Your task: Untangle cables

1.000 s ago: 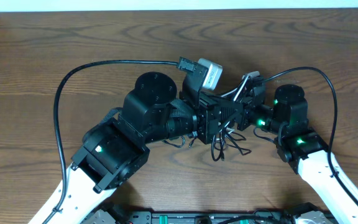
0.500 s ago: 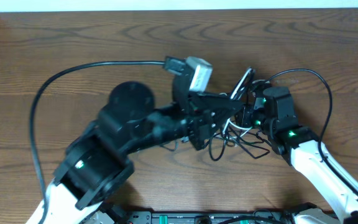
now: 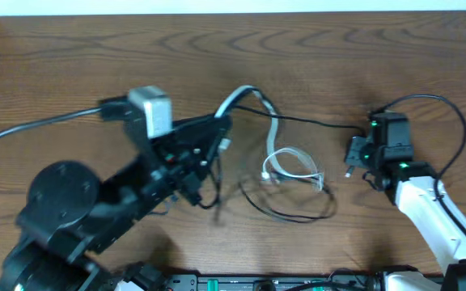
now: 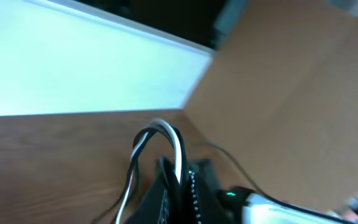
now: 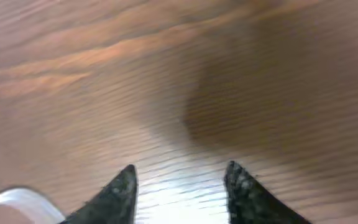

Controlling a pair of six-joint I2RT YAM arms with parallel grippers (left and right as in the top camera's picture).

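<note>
Overhead: left claw point(image 3: 218, 129) pinches cables point(image 3: 274, 133), strung left-right; right claw point(image 5: 179, 175) parted, empty.

Brown wood-grain table point(image 3: 395, 65) filling the overhead view, pale white strip point(image 3: 217, 6) along its far edge. Over on the left wrist view, blurred: tan panel point(image 4: 303, 81) rising at right.

Looks like a robotics lab bench. Judged from a wood-grain table point(image 3: 362, 48) with two robot arms over it, left arm point(image 3: 63, 202) and right arm point(image 3: 427, 202), green status lights point(image 3: 374, 124) on the right one, a black equipment rail point(image 3: 241, 283) at the table's near edge, a plain white strip point(image 3: 217, 6) at its far edge.
</note>
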